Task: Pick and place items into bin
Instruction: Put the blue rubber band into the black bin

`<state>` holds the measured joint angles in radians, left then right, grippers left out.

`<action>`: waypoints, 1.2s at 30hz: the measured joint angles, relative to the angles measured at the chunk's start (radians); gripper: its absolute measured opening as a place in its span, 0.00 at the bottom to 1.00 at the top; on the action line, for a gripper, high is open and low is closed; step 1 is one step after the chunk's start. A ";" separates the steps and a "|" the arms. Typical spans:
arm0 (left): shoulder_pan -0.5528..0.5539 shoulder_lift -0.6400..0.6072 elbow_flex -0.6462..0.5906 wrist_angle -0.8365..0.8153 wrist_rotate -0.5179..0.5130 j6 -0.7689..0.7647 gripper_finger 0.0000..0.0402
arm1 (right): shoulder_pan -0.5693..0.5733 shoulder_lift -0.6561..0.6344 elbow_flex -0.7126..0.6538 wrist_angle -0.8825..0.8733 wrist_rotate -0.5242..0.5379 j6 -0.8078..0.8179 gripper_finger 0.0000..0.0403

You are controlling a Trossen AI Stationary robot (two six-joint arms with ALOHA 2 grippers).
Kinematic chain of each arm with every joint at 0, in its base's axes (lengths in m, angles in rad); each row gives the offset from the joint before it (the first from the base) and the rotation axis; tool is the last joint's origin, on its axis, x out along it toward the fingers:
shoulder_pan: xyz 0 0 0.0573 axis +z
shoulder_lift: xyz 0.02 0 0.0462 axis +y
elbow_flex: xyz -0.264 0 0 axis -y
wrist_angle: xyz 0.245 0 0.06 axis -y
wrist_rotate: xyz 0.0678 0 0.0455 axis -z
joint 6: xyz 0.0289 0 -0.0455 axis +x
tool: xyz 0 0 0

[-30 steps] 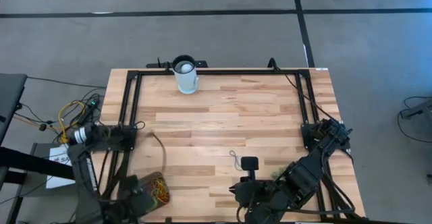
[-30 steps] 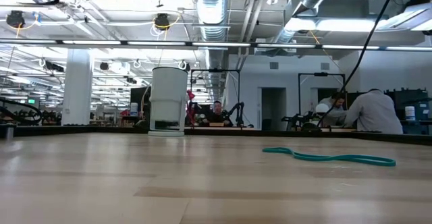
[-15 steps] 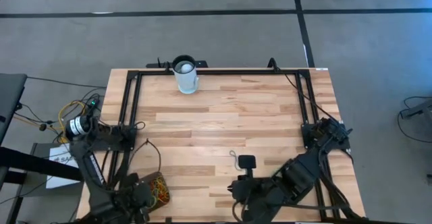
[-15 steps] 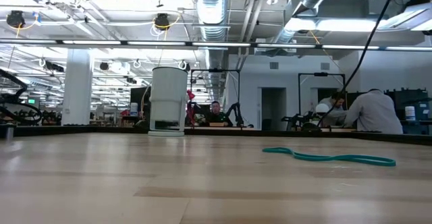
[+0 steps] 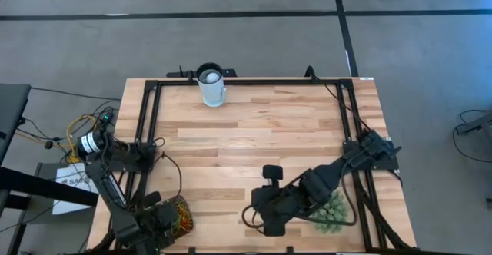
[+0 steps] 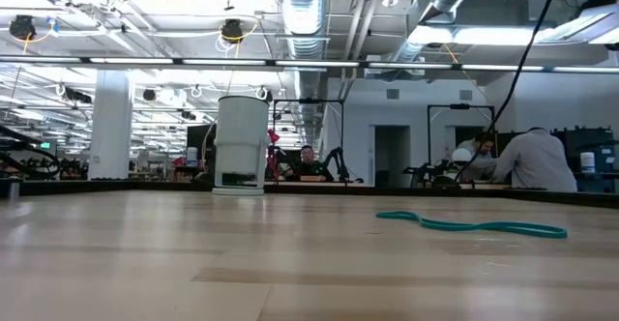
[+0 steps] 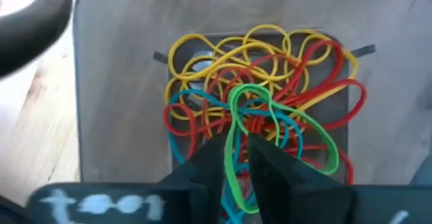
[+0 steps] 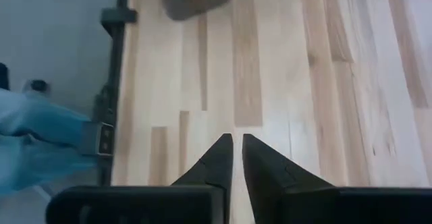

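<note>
The left tool (image 7: 236, 158) hangs right over the bin (image 7: 115, 82), which sits at the front left corner of the counter (image 5: 254, 132). Its two dark fingers (image 7: 202, 166) are a little bit apart. A green band (image 7: 236, 150) runs through the thin gap between them and loops out over the pile. You cannot tell if the fingers are pinching it or just sitting beside it.

The bin is brownish grey. Inside it is a tangle of bands (image 7: 260, 82), red, yellow, blue and green, all on top of each other. From above, the bin (image 5: 177, 214) peeks out beside the left arm, with the bright bands showing in it.

The right tool (image 8: 237, 158) is near the front edge of the counter, about in the middle. Its fingers (image 8: 219, 158) are almost together, with only a thin slit between them. They hold nothing. Bare wood lies in front of them.

One teal band (image 6: 474, 226) lies flat on the counter by itself, well apart from the bin.

A spiky green ball (image 5: 332, 211) sits by the front right of the counter, just beside the right arm. A white cup (image 5: 211, 86) stands upright at the back edge of the counter, a bit left of the middle.

People (image 6: 527, 161) are in the room far behind the counter.
</note>
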<state>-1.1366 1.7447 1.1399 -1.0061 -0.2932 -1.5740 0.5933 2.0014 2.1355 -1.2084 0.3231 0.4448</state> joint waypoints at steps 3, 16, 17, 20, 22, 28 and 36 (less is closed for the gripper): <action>0.006 0.000 0.016 -0.005 -0.003 0.000 0.19 | -0.008 0.001 -0.015 -0.028 -0.003 0.000 0.11; 0.106 0.000 0.533 -0.557 -0.266 0.200 0.24 | -0.005 -0.109 0.086 -0.358 0.062 -0.082 0.18; 0.118 -0.001 0.576 -0.576 -0.318 0.208 0.24 | 0.001 -0.127 0.077 -0.369 0.098 -0.076 0.18; 0.149 -0.038 0.646 -0.541 -0.456 0.421 0.24 | 0.014 -0.215 0.000 -0.348 0.188 -0.075 0.18; 0.173 -0.060 0.682 -0.562 -0.525 0.499 0.24 | 0.013 -0.286 -0.065 -0.363 0.206 -0.056 0.18; 0.218 -0.215 0.569 -0.565 -0.699 0.611 0.24 | 0.030 -0.513 -0.536 -0.086 0.266 0.078 0.18; 0.207 -0.476 0.059 -0.443 -0.785 0.198 0.24 | 0.016 -0.634 -1.229 0.807 0.079 0.117 0.18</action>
<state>-0.9292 1.2688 1.1993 -1.4486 -1.0782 -1.3764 0.6095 1.3670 0.9068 -0.4011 0.4016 0.5615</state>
